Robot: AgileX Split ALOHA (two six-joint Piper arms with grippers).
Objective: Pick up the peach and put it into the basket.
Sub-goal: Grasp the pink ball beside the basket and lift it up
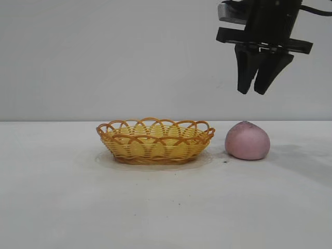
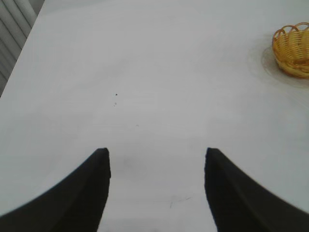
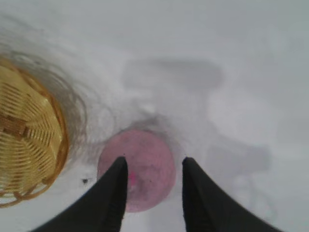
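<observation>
Black fingers of the right gripper (image 1: 255, 92) hang slightly parted and empty high above the peach (image 1: 247, 140), which sits almost straight below on the tabletop (image 1: 166, 207) just beside the basket (image 1: 155, 141), while the left gripper (image 2: 157, 154), fingers spread, waits farther off.

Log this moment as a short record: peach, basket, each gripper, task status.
peach: on the table, beside the basket, apart from it, not held
basket: upright on the table, nothing seen inside
right gripper: above the peach, clear of it, jaws open
left gripper: over bare table, basket far off, jaws open
status: peach not yet picked up
</observation>
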